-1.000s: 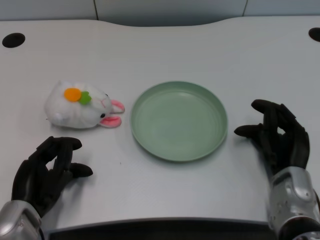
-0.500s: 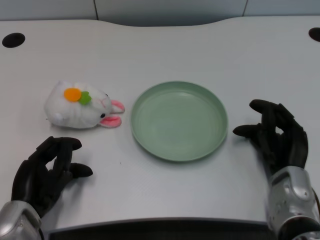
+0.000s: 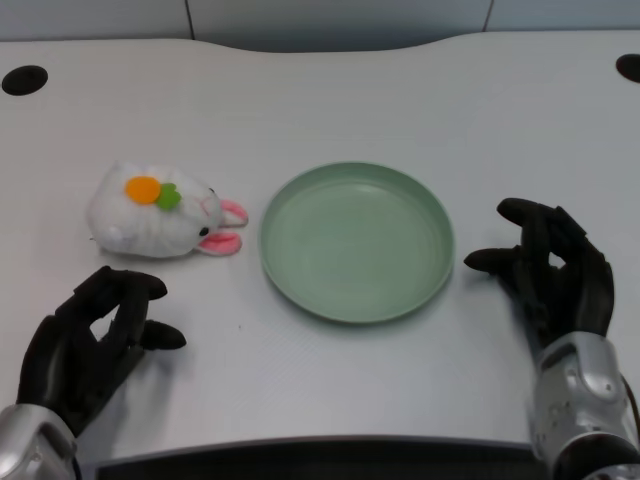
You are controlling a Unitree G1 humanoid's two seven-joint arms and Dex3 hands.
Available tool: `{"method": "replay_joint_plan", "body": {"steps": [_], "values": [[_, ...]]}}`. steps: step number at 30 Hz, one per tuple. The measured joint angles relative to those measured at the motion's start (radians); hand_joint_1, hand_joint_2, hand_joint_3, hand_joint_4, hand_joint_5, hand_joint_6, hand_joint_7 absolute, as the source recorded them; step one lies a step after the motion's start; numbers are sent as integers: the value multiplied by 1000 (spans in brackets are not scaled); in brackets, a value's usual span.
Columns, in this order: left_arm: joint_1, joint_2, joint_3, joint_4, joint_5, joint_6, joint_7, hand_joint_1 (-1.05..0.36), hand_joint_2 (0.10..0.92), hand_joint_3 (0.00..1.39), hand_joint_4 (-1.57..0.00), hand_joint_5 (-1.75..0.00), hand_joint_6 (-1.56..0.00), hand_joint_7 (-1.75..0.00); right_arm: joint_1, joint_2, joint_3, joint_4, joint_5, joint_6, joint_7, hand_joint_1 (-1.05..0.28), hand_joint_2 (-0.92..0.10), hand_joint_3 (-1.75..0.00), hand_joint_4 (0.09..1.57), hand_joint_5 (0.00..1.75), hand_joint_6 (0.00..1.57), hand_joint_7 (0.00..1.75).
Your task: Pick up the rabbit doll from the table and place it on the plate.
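Observation:
A white rabbit doll (image 3: 158,214) with pink ears and an orange and green patch lies on its side at the table's left. To its right sits a green plate (image 3: 357,241) with nothing on it. My left hand (image 3: 88,346) hovers near the front edge, below the doll and apart from it, with fingers nearly closed and curved and nothing in them. My right hand (image 3: 548,274) rests just right of the plate.
The white table (image 3: 330,100) has two dark round holes at the back corners, one at the left (image 3: 24,79) and one at the right (image 3: 630,67). The table's front edge runs along the bottom of the view.

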Motion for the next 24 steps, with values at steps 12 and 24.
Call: {"method": "replay_joint_plan", "body": {"steps": [12, 24], "values": [[-172, 213, -29, -89, 192, -115, -45, -518, 921, 336, -410, -1329, -481, -792, -5, 4, 5, 3, -7, 0, -5, -429, -921, -393, 887, 1249, 787, 900], [-417, 517, -240, -14, 637, -219, -104, -824, 921, 98, -24, -441, -257, -8, -5, 29, 10, -8, -8, 0, -12, -408, -921, -407, 859, 1266, 755, 920]]}}
